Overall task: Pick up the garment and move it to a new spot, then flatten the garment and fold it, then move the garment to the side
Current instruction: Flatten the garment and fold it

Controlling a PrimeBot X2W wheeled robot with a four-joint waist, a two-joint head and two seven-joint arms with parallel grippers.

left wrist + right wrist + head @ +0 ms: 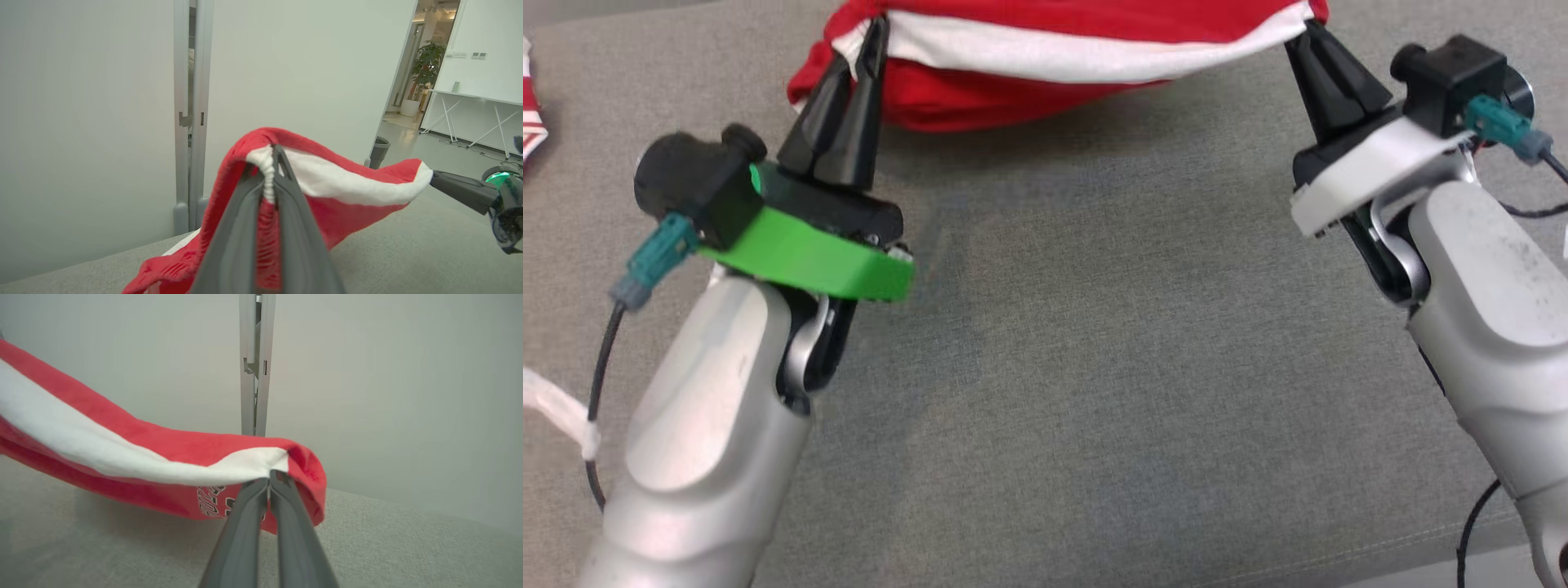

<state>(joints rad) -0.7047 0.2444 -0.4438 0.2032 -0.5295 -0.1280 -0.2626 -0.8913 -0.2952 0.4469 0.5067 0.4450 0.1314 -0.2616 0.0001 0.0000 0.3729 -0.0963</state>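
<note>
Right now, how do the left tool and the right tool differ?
The left tool sits on a green mount; the right tool on a white mount. The left tool pinches the garment at a bunched spot, the right tool at a flatter corner. Both are shut on it, holding its edge between them.

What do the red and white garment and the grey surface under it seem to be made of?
The garment is probably a soft knitted fabric, perhaps cotton, matte: it sags between the left hand and the right hand and gathers into fine wrinkles at the grips. The grey surface looks like woven upholstery cloth, matte, with a fine speckled weave and a stitched seam.
</note>
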